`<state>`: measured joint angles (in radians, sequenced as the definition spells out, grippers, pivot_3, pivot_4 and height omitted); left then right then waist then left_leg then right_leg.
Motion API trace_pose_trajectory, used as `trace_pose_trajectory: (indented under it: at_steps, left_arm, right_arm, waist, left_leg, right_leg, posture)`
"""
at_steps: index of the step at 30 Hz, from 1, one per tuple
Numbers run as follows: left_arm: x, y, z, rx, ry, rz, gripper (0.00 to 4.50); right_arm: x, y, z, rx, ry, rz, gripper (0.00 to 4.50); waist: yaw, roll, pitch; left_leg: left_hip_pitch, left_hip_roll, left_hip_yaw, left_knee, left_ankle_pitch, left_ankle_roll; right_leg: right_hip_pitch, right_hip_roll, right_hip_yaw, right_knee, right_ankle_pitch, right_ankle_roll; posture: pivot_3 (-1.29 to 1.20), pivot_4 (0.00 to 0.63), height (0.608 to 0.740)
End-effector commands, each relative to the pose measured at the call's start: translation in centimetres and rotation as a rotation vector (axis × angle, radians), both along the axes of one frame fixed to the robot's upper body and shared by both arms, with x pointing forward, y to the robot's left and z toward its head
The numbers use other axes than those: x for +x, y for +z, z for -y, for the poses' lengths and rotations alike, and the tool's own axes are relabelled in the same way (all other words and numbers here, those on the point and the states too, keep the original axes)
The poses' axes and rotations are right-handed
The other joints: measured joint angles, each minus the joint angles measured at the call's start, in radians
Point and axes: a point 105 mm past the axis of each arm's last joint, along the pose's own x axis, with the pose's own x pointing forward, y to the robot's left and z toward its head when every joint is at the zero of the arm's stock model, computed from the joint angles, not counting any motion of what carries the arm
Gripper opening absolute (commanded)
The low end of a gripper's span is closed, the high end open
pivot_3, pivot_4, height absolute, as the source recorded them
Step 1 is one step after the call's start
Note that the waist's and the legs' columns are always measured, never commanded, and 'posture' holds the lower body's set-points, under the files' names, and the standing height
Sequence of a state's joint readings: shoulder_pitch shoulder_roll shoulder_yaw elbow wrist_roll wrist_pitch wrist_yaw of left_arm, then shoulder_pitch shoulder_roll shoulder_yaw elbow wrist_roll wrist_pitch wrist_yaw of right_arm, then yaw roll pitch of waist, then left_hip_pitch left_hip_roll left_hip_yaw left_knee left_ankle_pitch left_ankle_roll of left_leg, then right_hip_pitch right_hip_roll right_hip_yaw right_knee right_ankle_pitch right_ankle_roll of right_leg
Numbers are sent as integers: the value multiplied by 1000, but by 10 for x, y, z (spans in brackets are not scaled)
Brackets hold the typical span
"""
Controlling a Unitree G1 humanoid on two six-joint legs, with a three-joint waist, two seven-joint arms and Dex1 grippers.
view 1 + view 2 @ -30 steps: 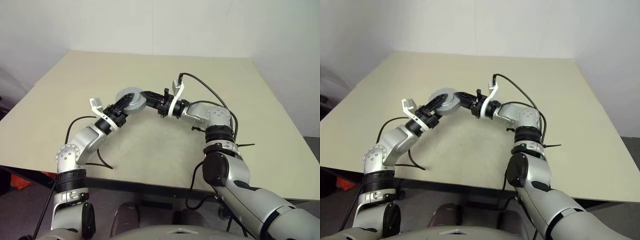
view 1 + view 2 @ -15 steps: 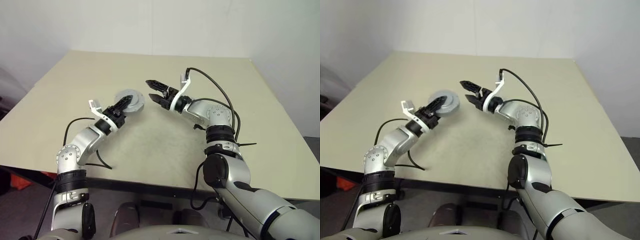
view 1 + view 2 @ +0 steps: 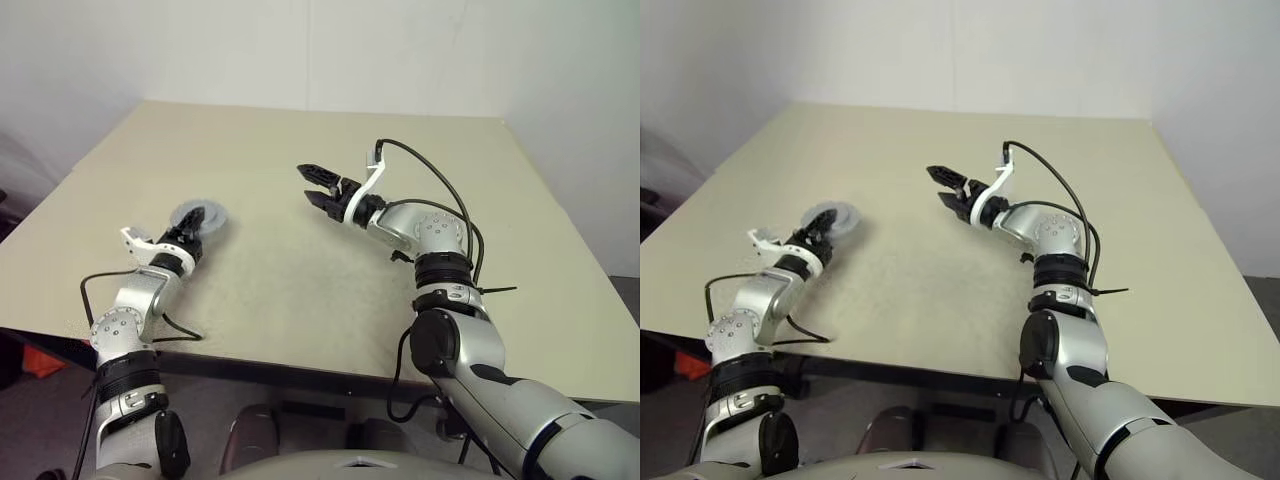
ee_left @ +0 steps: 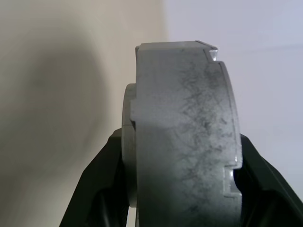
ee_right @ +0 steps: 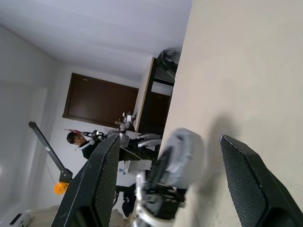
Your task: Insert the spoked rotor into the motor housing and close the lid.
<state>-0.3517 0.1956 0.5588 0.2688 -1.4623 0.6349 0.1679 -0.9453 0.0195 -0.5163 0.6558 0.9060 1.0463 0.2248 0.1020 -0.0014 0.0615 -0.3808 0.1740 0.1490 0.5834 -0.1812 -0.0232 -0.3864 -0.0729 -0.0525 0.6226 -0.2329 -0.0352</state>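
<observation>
The right gripper (image 3: 318, 184) has let go of the motor housing (image 3: 197, 217) and now hangs open above the table (image 3: 300, 280). The left gripper (image 3: 186, 231), clamped on the closed housing, has carried it well away to the table's left. The assembly looks finished.

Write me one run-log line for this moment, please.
left gripper: fingers shut on closed motor housing, low over table | right gripper: open, empty, raised mid-table
</observation>
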Motion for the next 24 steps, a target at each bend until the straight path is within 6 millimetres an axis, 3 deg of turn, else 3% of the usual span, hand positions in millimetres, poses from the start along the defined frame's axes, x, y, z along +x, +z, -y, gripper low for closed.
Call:
trace_pose_trajectory:
  at_steps: [1,9,17,24]
  left_arm:
    - [7,28,-4,10,18,92,2178]
    - [8,30,-9,52,34,102,2178]
    - [6,28,-18,43,67,82,4480]
    - [4,25,-15,5,43,67,4480]
  right_arm:
    - [2,12,0,18,1,39,3770]
    - [0,8,-1,9,9,35,3770]
    - [-1,7,-3,7,15,31,3821]
    - [1,6,-2,1,8,22,3821]
  waist:
    - [0,-2,0]
    - [-1,-2,0]
    - [0,-2,0]
    - [-1,-2,0]
  left_leg:
    - [0,0,0,0,0,0]
    - [0,0,0,0,0,0]
    - [0,0,0,0,0,0]
    - [0,0,0,0,0,0]
  right_leg:
    - [0,0,0,0,0,0]
    - [0,0,0,0,0,0]
    - [0,0,0,0,0,0]
    - [0,0,0,0,0,0]
  posture:
    - [0,0,740]
    - [0,0,740]
    - [0,0,740]
    - [0,0,740]
